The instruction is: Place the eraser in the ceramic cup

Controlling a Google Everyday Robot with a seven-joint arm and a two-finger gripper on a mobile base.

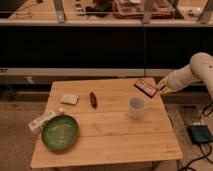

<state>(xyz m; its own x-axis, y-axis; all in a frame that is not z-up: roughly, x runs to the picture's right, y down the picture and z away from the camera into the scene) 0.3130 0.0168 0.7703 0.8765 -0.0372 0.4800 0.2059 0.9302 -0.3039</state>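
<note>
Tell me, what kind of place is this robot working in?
Probably a robotics lab or test room: a wooden table set with props, cables and a power box on the floor, a cluttered bench behind. The gripper holds the eraser over the table's far right edge.
</note>
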